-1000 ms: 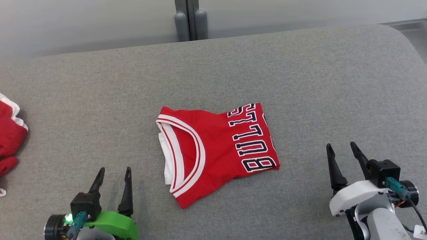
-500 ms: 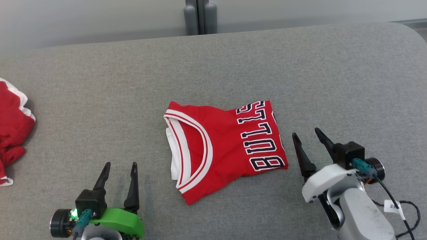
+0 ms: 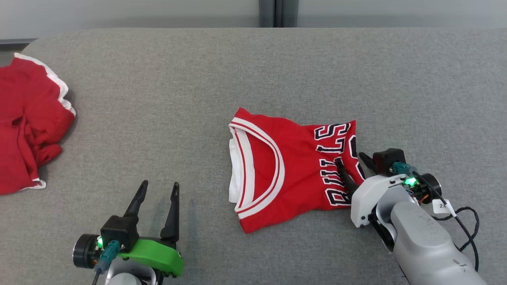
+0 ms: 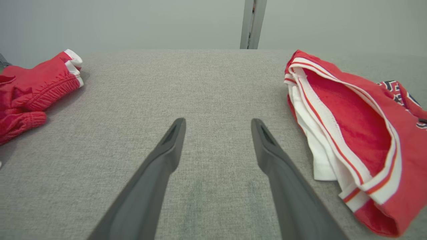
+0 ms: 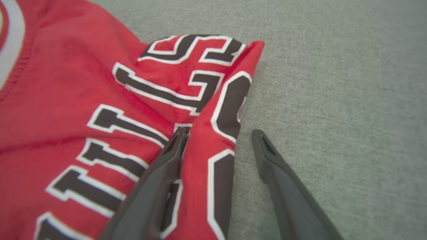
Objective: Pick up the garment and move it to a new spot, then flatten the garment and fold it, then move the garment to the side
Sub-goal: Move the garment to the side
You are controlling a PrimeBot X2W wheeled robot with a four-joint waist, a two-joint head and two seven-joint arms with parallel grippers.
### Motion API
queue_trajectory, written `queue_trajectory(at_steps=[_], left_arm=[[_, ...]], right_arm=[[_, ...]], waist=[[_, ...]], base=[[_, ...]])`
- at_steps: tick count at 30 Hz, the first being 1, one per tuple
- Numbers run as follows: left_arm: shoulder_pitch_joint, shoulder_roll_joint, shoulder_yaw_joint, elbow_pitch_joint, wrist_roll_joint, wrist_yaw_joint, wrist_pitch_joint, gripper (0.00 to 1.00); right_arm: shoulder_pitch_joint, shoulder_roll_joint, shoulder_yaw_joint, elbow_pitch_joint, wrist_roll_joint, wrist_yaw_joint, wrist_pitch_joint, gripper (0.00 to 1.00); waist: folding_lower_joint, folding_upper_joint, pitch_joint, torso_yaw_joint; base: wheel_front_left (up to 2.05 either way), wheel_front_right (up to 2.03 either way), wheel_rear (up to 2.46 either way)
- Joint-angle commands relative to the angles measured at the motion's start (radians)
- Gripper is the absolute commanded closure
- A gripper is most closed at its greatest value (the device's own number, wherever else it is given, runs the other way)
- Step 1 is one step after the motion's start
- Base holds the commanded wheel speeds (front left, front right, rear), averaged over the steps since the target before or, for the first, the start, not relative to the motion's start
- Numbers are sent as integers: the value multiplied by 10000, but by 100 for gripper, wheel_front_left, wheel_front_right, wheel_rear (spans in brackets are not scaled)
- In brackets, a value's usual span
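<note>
The garment is a folded red jersey with white trim and black lettering, lying mid-table. My right gripper is at its right edge, jaws apart. In the right wrist view the right gripper straddles that edge: one finger lies on the lettered cloth, the other on bare table, and a raised fold stands between them. My left gripper stands open over bare table, left of the garment. Nothing lies between the fingers of the left gripper.
A second red garment with white trim lies crumpled at the table's far left edge, also in the left wrist view. The grey fabric tabletop has free room all around. A grey post stands behind. A black cable loops by my right arm.
The head camera has panned, shifting everything rightward. My right gripper has moved in to the garment's right edge, one finger now over the cloth, which has bunched there. The left gripper stays put.
</note>
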Motion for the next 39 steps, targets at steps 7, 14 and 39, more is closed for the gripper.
queue_trajectory(at_steps=[7, 14, 39], left_arm=[[62, 353, -247, -183, -79, 32, 4, 0], [-134, 621, -634, -505, -22, 32, 4, 0], [-637, 1850, -2341, -1402, -259, 32, 4, 0]], right_arm=[[148, -122, -494, 1071, -280, -39, -397, 100], [201, -108, -1820, 541, -1143, -52, -569, 100], [452, -34, -1843, -2140, -949, -19, -624, 100]], waist=[[0, 0, -84, -624], [0, 0, 11, -2638], [0, 0, 1787, -6067]], base=[[0, 0, 0], [0, 0, 0], [0, 0, 0]])
